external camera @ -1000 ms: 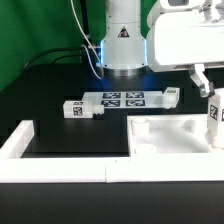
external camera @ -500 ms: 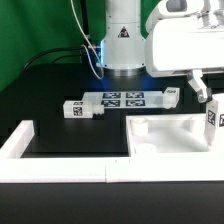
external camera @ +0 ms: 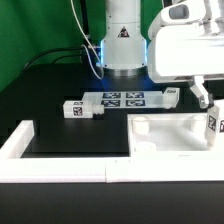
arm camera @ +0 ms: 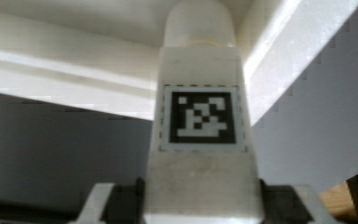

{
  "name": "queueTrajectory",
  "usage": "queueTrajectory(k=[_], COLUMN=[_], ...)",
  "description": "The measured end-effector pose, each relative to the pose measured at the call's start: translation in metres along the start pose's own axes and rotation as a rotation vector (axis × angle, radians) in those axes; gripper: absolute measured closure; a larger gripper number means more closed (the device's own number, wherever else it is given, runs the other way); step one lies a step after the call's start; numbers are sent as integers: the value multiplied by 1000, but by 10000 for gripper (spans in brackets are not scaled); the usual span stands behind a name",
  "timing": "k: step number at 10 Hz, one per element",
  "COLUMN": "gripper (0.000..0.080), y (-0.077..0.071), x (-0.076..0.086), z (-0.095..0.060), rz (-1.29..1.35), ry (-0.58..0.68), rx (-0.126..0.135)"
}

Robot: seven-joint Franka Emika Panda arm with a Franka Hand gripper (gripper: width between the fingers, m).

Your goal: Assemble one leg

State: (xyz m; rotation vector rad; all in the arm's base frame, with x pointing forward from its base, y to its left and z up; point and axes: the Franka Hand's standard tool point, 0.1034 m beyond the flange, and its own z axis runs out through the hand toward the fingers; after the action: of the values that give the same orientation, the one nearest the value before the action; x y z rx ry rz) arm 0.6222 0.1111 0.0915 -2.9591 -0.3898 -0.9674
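Note:
My gripper [external camera: 208,104] is at the exterior view's right and is shut on a white leg [external camera: 213,124], held upright over the far right part of the large white panel [external camera: 165,132]. In the wrist view the leg [arm camera: 202,90] stands out from between my dark fingers [arm camera: 126,198], with a black-and-white tag on its facing side. The gripper [arm camera: 202,208] clamps the leg's near end. The leg's lower tip is hidden behind the panel's near rim in the exterior view, so I cannot tell whether it touches the panel.
The marker board [external camera: 122,100] lies in the middle of the black table. One loose leg [external camera: 72,109] lies at its left end and another [external camera: 170,96] at its right end. The robot base [external camera: 122,40] stands behind. A white rim [external camera: 20,140] borders the table's front left.
My gripper and the held leg have moved down a little toward the panel. The loose legs have not moved.

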Motion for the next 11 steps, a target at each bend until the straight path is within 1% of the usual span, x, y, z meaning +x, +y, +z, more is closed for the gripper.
queueTrajectory(k=[2,3,4,5,6,7,9,10,11], gripper=[512,414,236,236,168,168,151,151,151], y=[0,0,0,-2,-7,-13,-18,-21,-20], x=[-1,-1,-2,-4,-3,3,10,13,14], z=[0,1,1,1,2,3,11,12,14], rz=[1,1,1,4,18,72,127,159,163], ry=[-5,-8,-8,-24,-53,-76,-215,-284,-323], rx=[2,3,3,11,29,44,103,125,134])
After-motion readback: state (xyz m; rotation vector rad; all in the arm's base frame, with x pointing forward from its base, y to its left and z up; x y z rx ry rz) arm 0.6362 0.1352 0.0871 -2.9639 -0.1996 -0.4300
